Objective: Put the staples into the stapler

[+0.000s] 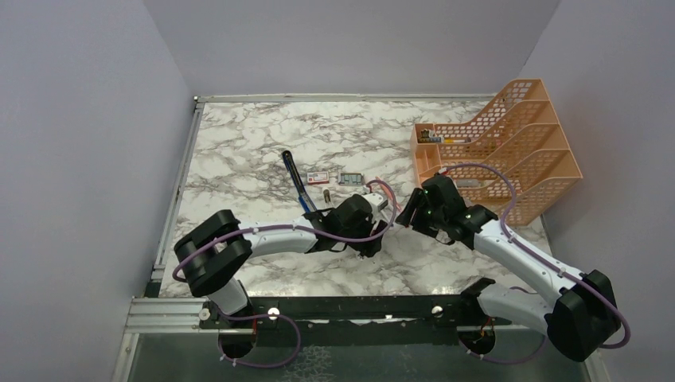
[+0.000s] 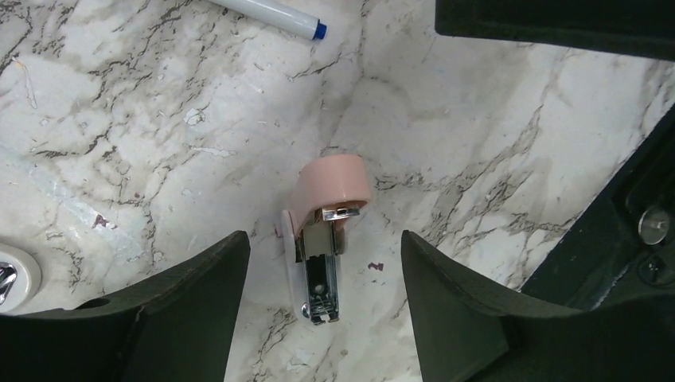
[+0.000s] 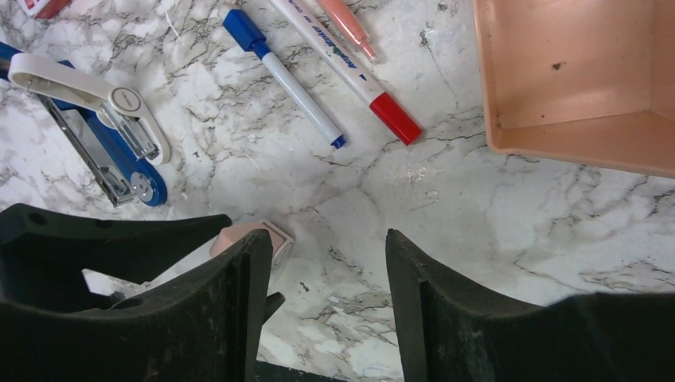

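One open blue stapler (image 3: pixel 119 159), three pens (image 3: pixel 290 79), one pink mini stapler (image 2: pixel 330 187) half hidden by the released right end effector (image 3: pixel 326 239); left end effector (image 2: pixel 322 239) released too; staple box (image 3: pixel 44 6) cropped.

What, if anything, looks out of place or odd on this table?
The blue stapler lies hinged wide open, its white arm swung off the metal channel. A small pink stapler-like piece also lies open, untouched, between the spread fingers of the left gripper. Nothing looks spilled or broken.
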Available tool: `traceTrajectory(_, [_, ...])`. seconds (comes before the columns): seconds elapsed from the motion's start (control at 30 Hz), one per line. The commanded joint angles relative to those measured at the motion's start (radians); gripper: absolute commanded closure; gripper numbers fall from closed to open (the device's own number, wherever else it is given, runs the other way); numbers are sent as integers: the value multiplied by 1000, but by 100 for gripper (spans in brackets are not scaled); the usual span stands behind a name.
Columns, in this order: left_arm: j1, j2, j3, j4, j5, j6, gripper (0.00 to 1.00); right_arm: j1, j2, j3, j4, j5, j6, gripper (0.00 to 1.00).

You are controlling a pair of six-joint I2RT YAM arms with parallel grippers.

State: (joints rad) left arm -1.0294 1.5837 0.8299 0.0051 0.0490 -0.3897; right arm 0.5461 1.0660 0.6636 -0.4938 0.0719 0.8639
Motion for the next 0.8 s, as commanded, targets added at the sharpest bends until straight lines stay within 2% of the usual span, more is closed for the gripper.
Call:
traceTrajectory(0.0, [-16,48,44,-50,-42,41,32,-14,-16,-19,49,-48,5,40])
traceTrajectory(0.17, [-38,94,71,-56,-42,30,41,-28,-14,-30,63,-64,-5,40])
traceTrajectory(0.33, [-64,127,94,-79,-121,12,55,-42,-17,-44,72,-64,-11,40])
traceTrajectory(0.53, [-74,157,116,-141,-279,-75,75,-47,-25,-56,75,-97,-14,41])
traceTrajectory(0.77, [-75,128,93,-274,-404,-246,77,-50,-36,-65,75,-101,-18,41])
